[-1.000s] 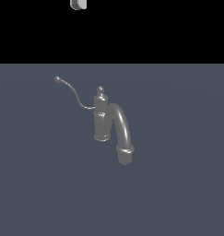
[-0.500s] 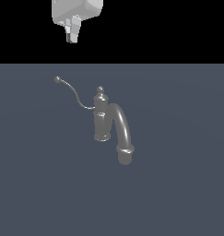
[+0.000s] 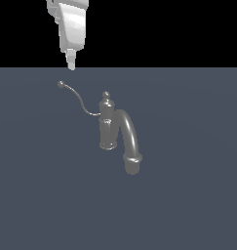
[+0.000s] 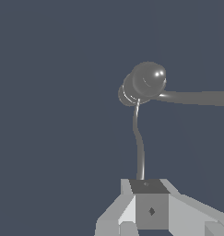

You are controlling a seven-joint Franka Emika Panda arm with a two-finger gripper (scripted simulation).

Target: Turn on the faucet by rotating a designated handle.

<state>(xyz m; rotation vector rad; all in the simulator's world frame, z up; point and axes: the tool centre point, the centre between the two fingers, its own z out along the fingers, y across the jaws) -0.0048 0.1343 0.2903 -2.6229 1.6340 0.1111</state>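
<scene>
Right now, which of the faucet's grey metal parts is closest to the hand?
The handle, the thin S-curved lever. Its small ball end sits just below the hand, while the thick arched spout and knob finial lie farther off.

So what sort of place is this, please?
Likely a bare simulated test scene, not a real kitchen: a lone grey faucet with its thin handle stands on a plain slate floor, black void behind, no sink.

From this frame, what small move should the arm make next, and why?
Probably a short further descent. In the exterior view the gripper hangs just above the ball end of the handle without touching it, and the wrist view shows the lever running under the fingertips. Lowering beside the ball would let it push the lever around the faucet.
</scene>
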